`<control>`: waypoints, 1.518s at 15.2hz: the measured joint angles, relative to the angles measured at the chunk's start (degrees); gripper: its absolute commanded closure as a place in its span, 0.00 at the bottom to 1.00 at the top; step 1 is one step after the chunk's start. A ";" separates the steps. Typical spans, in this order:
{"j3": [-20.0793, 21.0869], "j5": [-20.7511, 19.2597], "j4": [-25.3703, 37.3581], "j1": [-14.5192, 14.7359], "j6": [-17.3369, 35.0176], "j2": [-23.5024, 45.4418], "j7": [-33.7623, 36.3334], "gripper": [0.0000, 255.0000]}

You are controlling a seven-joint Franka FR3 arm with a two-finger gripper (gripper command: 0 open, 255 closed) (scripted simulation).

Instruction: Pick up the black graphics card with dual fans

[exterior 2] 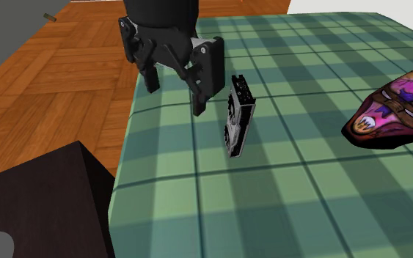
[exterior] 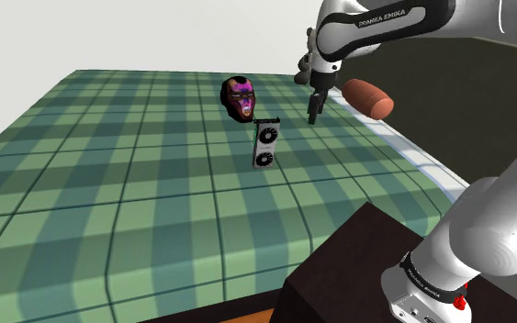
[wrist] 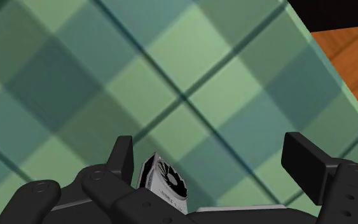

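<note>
Green plaid surface (exterior: pixel 109 183) (exterior 2: pixel 293 198) (wrist: pixel 107 63): broad and flat, it covers most of the shoulder view. Its edge drops to the floor at the second exterior view's left.
Brown wooden parquet floor (exterior 2: pixel 58 80) (wrist: pixel 352 57): upper left of the second exterior view.
White arm with dark joints (exterior: pixel 385 27): enters at the shoulder view's upper right and reaches down over the surface's far side.
Dark box stand (exterior: pixel 348 266) (exterior 2: pixel 36 198): lower right of the shoulder view, lower left of the second exterior view.
Black two-finger gripper (exterior: pixel 313 117) (exterior 2: pixel 175 95) (wrist: pixel 210 153): fingers apart, clasping nothing, pointing down at the surface near its edge.
Purple-and-black face mask (exterior: pixel 240 97) (exterior 2: pixel 395 110): lies at the second exterior view's right edge, well apart from the gripper.
Reddish-brown capsule-shaped thing (exterior: pixel 366 96): right of the gripper in the shoulder view.
Black-and-silver graphics card with two fans (exterior: pixel 265 145) (exterior 2: pixel 239 117) (wrist: pixel 165 181): stands on edge on the surface at the centre of the shoulder view. In the second exterior view it is just beside one finger, not clasped.
</note>
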 measured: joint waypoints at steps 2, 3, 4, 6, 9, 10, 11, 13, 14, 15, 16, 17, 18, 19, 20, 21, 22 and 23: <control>-0.33 0.67 4.36 0.16 0.18 4.69 -3.70 0.00; -0.41 1.07 6.65 0.18 0.32 7.24 -5.50 0.00; -0.34 1.36 8.34 0.25 0.41 9.15 -7.08 0.00; -0.03 2.05 12.35 0.37 0.76 13.72 -10.05 0.00; 0.49 2.95 19.49 0.03 0.39 20.79 -14.85 0.00; 0.74 3.22 22.00 -0.15 0.32 23.28 -16.41 0.00; 1.03 3.44 25.10 -0.32 -0.47 25.72 -17.93 0.00; 1.67 3.79 30.77 -0.70 -1.26 30.75 -20.81 0.00; 1.91 3.86 32.37 -0.70 -1.58 32.10 -21.43 0.00; 2.03 3.90 33.24 -0.73 -1.66 32.91 -21.78 0.00; 2.10 3.90 32.87 -0.70 -1.06 33.15 -21.90 0.00; 2.13 3.94 32.88 -0.78 -0.60 33.61 -22.06 0.00; 2.16 3.95 32.55 -0.74 -0.04 33.86 -22.01 0.00; 2.22 3.97 32.39 -0.67 0.47 34.21 -21.90 0.00; 2.22 3.99 31.95 -0.71 1.12 34.43 -21.95 0.00; 2.28 4.00 31.18 -0.58 2.09 34.64 -21.73 0.00; 2.27 4.03 31.16 -0.69 2.42 34.96 -21.87 0.00; 2.26 4.04 31.01 -0.73 2.66 35.04 -21.90 1.00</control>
